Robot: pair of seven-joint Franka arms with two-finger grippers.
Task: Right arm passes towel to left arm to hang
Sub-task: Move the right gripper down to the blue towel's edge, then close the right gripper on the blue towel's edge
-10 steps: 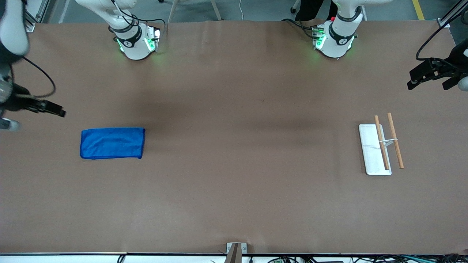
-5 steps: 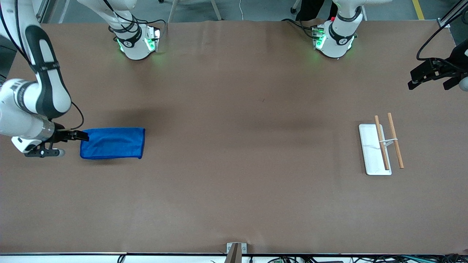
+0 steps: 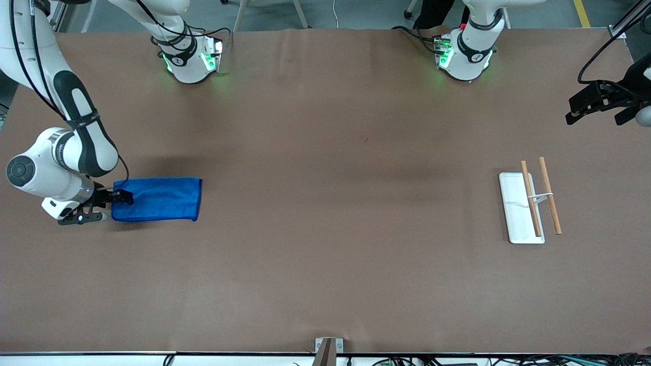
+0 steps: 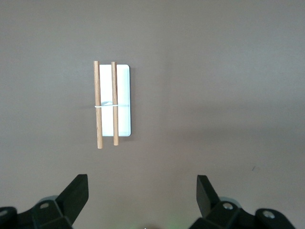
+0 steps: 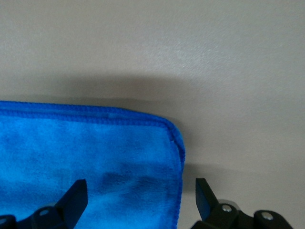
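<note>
Right gripper [image 3: 104,206] is low at the towel [image 3: 157,199], jaws wide; its wrist view shows them straddling a hemmed corner, nothing held. Towel lies flat on the desk [image 3: 325,254] toward the right arm's end. Left gripper [image 3: 597,114] hangs jaws wide and empty, its wrist view showing the rack [image 4: 121,100].

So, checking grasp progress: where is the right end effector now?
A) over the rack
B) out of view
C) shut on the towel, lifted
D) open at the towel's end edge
D: the right end effector stands open at the end edge of the towel, which lies flat on the table.
</note>
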